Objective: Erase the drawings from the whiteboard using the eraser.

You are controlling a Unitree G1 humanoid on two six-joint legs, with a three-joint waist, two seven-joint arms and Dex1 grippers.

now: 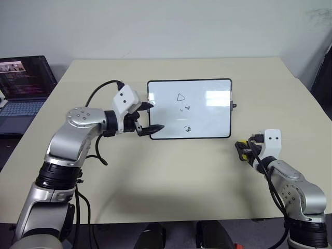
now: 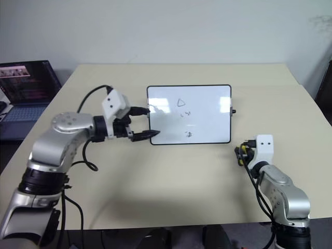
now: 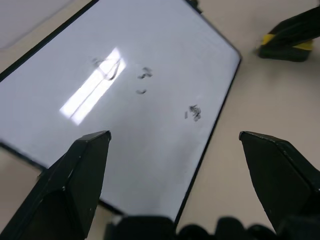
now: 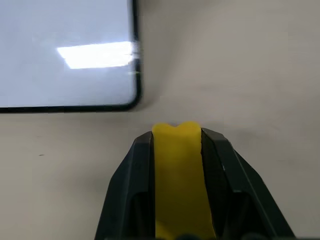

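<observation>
Now, with the right gripper (image 4: 176,150) pinching the eraser (image 4: 177,170) and the left gripper (image 1: 151,116) spread beside the whiteboard (image 1: 207,115), we should steady its edge before wiping the drawings (image 1: 182,110).

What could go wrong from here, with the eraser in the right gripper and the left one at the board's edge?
1. The left gripper is open at the near-left corner of the whiteboard, not clamped; the board may slide on the table during wiping.
2. The eraser sits pinched narrowly in the right gripper; pressing down could twist it out.
3. The drawings lie close to the left gripper, so a wide stroke might hit it.
</observation>
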